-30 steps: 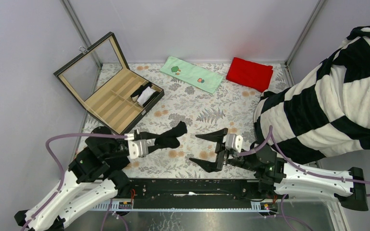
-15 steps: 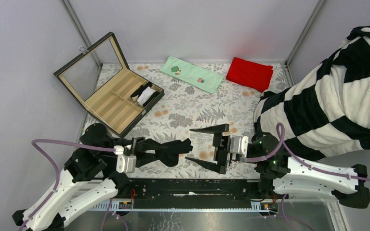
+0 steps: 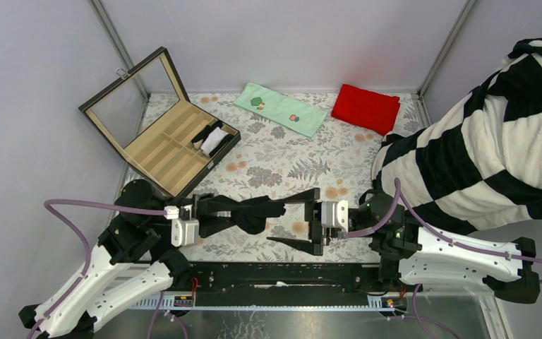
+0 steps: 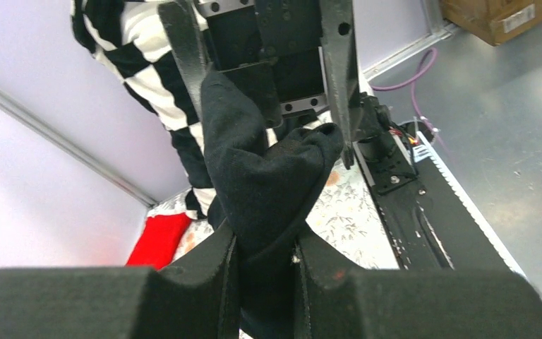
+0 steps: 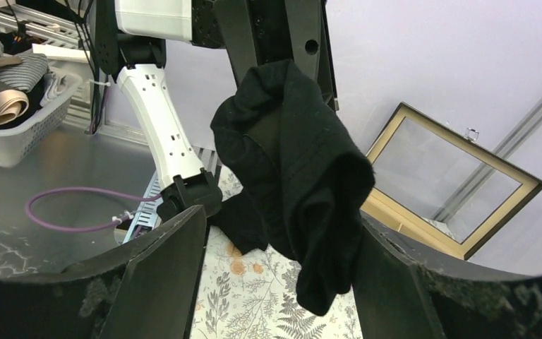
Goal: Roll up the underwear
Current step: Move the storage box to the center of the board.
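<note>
Black underwear [image 3: 257,212] is held clear of the tabletop [image 3: 282,162] close to its near edge, between the two arms. It is clamped by the left pincer [image 3: 233,214], whose fingers are drawn in narrowly on one bunched end, as the left wrist view shows plainly. The rest of the cloth is left to project rightward, crumpled and folded over on itself. The garment appears to be kept raised so that its free end can be offered to the other arm, not dragged over the patterned cover.

The right pincer [image 3: 276,220] is set wide apart and nothing is gripped by it. One finger is placed on the far side of the free end and the other on the near side. In the right wrist view the cloth is seen hanging in the gap between them; whether either finger is brushed by it cannot be told. This placement is judged to prepare a second hold, so that the garment can be stretched or laid flat. Rolling is not yet begun, since the cloth is a loose bundle.

At the far left an open compartmented box [image 3: 166,152] with a glazed lid is stood. Something dark and something white are lodged in a compartment at its right-hand end, and what they are cannot be made out. A green cloth [image 3: 281,109] and a red cloth [image 3: 365,108] are laid along the far edge, and a checkered blanket [image 3: 480,148] is heaped at the right, all well apart from the work.
</note>
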Available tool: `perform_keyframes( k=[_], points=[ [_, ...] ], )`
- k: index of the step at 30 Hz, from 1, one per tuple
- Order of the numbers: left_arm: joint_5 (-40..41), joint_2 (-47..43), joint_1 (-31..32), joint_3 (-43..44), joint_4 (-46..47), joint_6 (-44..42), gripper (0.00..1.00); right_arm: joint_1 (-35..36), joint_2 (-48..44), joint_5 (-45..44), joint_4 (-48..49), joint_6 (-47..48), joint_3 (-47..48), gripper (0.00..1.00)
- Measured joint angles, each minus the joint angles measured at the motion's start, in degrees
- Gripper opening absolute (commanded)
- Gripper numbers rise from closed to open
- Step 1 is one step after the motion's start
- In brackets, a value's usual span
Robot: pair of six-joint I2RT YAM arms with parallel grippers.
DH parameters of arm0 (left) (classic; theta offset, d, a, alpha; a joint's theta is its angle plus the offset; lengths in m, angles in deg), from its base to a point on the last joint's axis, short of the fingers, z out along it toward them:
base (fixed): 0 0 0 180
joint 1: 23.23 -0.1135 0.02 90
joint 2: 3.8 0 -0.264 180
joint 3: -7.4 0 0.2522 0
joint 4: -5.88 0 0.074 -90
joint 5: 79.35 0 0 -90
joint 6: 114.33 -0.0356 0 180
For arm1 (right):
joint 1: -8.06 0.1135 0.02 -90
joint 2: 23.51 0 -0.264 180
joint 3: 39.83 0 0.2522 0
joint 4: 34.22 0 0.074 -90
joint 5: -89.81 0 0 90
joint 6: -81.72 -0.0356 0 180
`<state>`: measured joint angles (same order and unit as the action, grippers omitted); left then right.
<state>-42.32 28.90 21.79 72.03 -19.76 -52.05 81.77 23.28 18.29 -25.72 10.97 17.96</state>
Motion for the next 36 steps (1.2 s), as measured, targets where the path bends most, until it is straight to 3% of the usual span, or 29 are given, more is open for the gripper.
perform_keyframes(
  k=[18,26,31,33,35,36],
  points=[
    [16.28,-0.02,0.02,-4.46,11.87,9.38,0.0,-0.07,4.52,-10.82,10.36,0.61,-1.14,0.62],
    [20.48,0.07,0.35,-5.27,15.13,13.55,0.0,-0.33,6.25,-14.86,14.84,1.88,-1.22,0.4],
    [20.83,0.13,0.39,-5.62,16.13,14.23,0.0,-0.42,6.25,-16.33,16.65,1.95,-1.7,0.15],
    [21.07,0.13,0.39,-5.64,16.26,14.27,0.0,-0.44,6.25,-16.59,17.09,1.86,-1.84,0.0],
    [21.2,0.13,0.39,-5.64,16.39,14.34,0.0,-0.46,6.27,-17.05,17.29,1.6,-1.84,0.0],
    [21.29,0.15,0.39,-5.66,16.55,14.36,0.13,-0.48,6.29,-17.2,17.4,1.46,-1.84,0.0]
  ],
)
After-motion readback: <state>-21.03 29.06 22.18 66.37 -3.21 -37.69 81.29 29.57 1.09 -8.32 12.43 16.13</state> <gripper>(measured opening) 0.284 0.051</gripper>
